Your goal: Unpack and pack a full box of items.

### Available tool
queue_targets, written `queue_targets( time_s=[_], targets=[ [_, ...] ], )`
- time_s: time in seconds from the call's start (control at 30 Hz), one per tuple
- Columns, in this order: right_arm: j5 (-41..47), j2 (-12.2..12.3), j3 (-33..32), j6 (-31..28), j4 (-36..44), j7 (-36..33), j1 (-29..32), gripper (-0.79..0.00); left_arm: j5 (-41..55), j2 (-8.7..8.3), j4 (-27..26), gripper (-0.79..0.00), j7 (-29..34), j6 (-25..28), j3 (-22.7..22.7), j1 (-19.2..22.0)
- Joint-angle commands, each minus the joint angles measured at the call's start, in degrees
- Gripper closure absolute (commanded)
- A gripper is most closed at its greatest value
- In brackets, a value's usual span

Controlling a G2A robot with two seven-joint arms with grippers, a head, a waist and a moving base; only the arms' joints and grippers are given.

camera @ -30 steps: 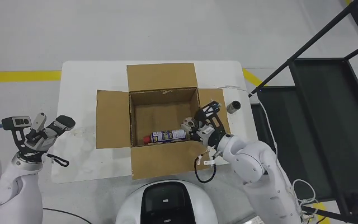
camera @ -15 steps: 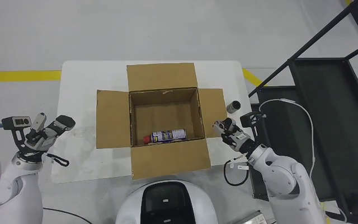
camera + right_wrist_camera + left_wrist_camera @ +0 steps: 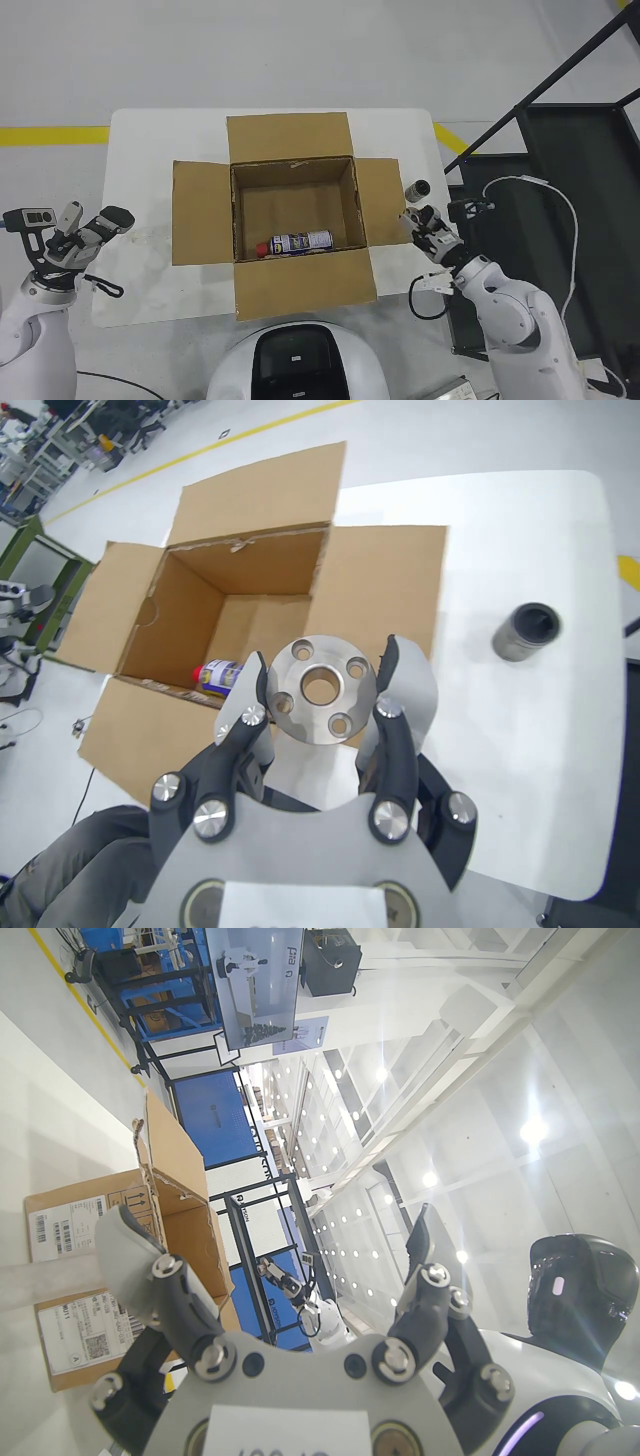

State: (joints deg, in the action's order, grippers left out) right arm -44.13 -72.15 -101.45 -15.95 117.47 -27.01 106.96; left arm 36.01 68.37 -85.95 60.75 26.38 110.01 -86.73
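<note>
An open cardboard box (image 3: 205,212) (image 3: 385,565) sits mid-table with all flaps folded out. Inside on its floor lies a spray can (image 3: 297,242) (image 3: 220,677). My right gripper (image 3: 422,222) (image 3: 322,685) is shut on a round metal flange (image 3: 320,689) with several bolt holes, held above the table just past the box's right flap. A dark metal cylinder (image 3: 417,189) (image 3: 525,631) lies on the table beyond it. My left gripper (image 3: 92,228) (image 3: 265,1238) is open, out past the table's left edge, holding nothing.
The white table (image 3: 150,160) has bare surface left of the box and a narrow strip on its right. A dark metal rack (image 3: 560,170) stands close to the table's right edge. A yellow floor line (image 3: 50,135) runs behind.
My right gripper came away from the box with the flange and moved right, over the table beside the right flap. The left arm kept still.
</note>
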Motion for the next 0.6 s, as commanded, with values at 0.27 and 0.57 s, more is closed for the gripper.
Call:
queue_targets(
  time_s=[0.27, 0.57],
  targets=[
    [-7.9, 0.2, -0.9, -3.9, -16.5, 14.5, -1.5, 0.000, 0.0, 0.00, 0.0, -0.785, 0.0, 0.0, 0.0, 0.0],
    [-17.4, 0.1, 4.5, -3.5, -32.6, 23.7, -10.3, 0.000, 0.0, 0.00, 0.0, -0.785, 0.0, 0.0, 0.0, 0.0]
  ],
)
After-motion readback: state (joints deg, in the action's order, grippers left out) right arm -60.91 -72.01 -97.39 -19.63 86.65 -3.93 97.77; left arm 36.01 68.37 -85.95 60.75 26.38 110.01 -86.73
